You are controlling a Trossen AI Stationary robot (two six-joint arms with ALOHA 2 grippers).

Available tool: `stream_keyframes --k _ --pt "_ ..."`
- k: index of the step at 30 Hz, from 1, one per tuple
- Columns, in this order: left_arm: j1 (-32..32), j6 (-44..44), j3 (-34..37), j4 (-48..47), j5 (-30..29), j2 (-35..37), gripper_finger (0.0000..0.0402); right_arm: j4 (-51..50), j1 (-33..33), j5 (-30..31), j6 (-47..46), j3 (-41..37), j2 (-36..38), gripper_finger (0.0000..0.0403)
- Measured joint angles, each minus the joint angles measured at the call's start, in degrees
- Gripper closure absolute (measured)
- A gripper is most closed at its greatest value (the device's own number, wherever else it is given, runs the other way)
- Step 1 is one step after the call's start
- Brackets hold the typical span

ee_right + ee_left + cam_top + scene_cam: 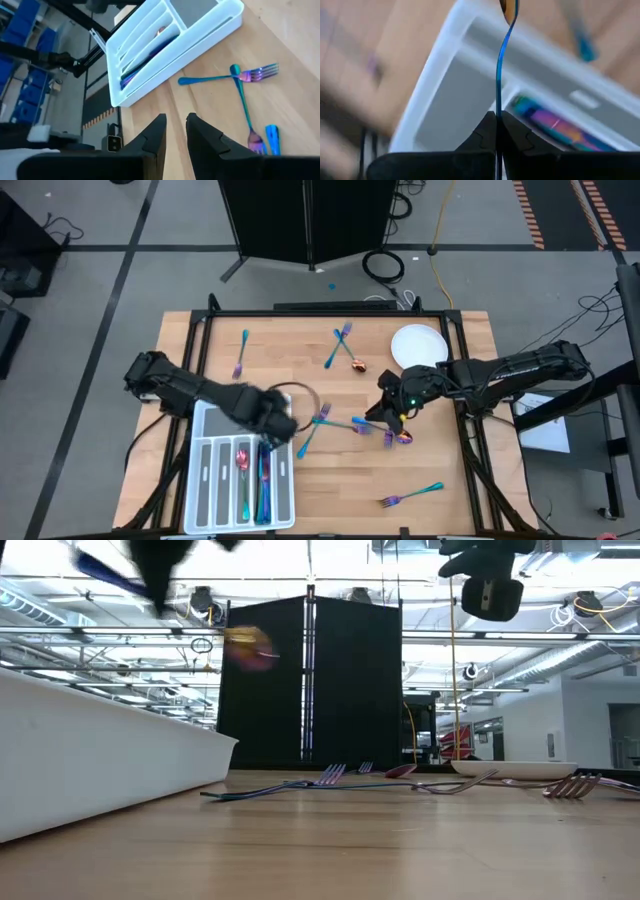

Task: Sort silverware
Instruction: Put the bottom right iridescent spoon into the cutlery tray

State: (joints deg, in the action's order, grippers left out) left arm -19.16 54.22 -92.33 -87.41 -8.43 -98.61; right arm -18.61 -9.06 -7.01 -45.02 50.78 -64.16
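My left fingers (496,131) pinch a blue-handled spoon (501,65) above the white tray (205,480) at seven o'clock on the bench (440,470). My right fingers (175,131) hang slightly parted over crossed forks (335,423) at the centre.

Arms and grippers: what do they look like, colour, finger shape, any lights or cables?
Both arms are black and jointed. The right arm shows a small green light near its wrist, with dark cabling trailing by its base. The left gripper has matte black wedge-shaped fingers tapering to tips. The right gripper has the same black angular fingers.
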Motion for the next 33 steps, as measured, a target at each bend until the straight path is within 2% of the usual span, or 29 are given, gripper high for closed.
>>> stream_keyframes --k 2,5,9,14,18,22,33 --pt "-2.2 11.2 0.4 -3.2 0.1 0.2 0.0395 0.1 0.1 0.0 2.0 0.0 0.0 0.0339" --pt "-6.3 23.6 1.1 -1.7 0.5 0.3 0.0395 0.3 0.1 0.0 4.6 0.0 0.0 0.0339" --pt "-12.2 37.3 1.1 -2.5 2.7 -1.0 0.0395 0.3 0.2 -0.1 7.4 0.0 0.0 0.0339" --pt "-19.6 56.8 1.1 -2.5 1.8 -3.2 0.0395 0.3 0.4 -0.3 9.4 0.0 0.0 0.0339" --pt "-24.9 68.6 1.1 -1.3 1.5 -5.9 0.0395 0.3 0.4 -0.3 10.4 0.0 0.0 0.0339" --pt "-28.9 74.2 1.1 -1.5 1.5 -8.8 0.0395 0.4 0.4 -0.3 11.3 0.0 0.0 0.0339" --pt "-31.7 74.5 1.1 3.5 1.7 -15.7 0.0395 0.7 0.9 -0.3 10.5 0.0 0.0 0.0339"
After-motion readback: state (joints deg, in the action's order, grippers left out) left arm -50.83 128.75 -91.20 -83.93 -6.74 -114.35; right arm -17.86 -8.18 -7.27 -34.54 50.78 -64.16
